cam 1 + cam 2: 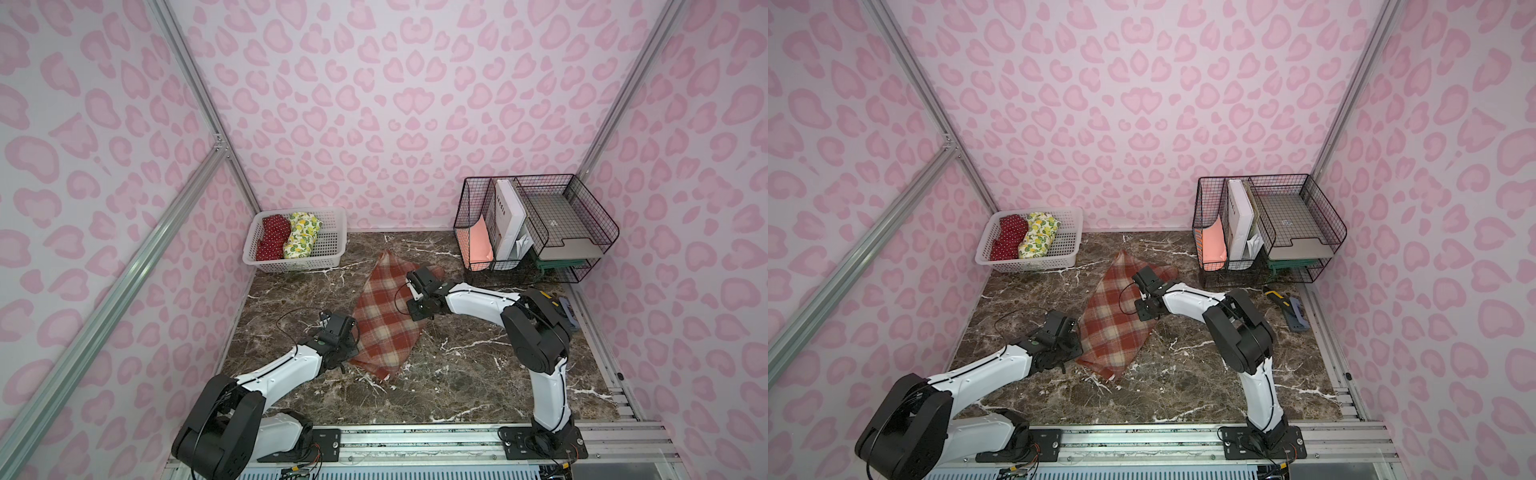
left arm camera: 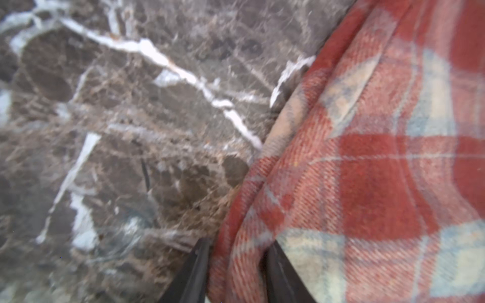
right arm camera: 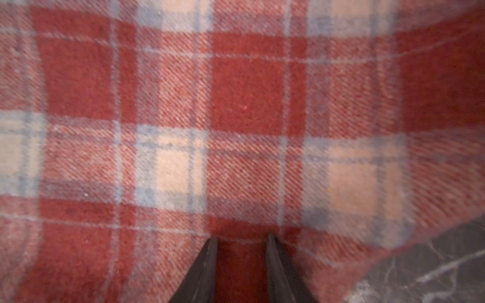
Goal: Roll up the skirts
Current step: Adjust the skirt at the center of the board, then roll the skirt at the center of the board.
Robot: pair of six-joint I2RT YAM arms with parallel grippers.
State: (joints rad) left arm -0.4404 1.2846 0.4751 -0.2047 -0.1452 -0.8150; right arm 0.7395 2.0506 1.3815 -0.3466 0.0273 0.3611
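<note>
- plaid skirt [image 1: 384,320] [image 1: 1113,328] lies on the marble table [image 1: 457,365], mid-table between my two arms; long axis runs diagonal, far corner toward the back wall, near end by my left wrist; flat, not rolled
- left gripper [image 2: 240,241]: at the skirt's near-left edge; jaws stand one on each side of the folded hem, one on the marble side and one on the cloth side; cloth fills the gap between them; reads as not yet clamped on the plaid skirt
- right gripper [image 3: 242,236]: at the far-right edge of the same skirt; jaws a little apart with a strip of red plaid between the tips; reads as part open over the plaid skirt, not clamped; plaid fills nearly the whole wrist view, with a wedge of marble at one corner
- in both top views my fingertips are hidden under the wrists; the grip call rests on the wrist views, both slightly blurred
- red polka-dot skirt [image 1: 272,239] and lemon skirt [image 1: 301,237]: both bundled up inside the white basket [image 1: 328,243] at the table's far-left corner; side by side and touching, red one nearer the left wall
- basket sits near the plaid skirt's far corner, not touching it
- wire organiser [image 1: 540,224] with papers at the far-right corner; apart from the skirt
</note>
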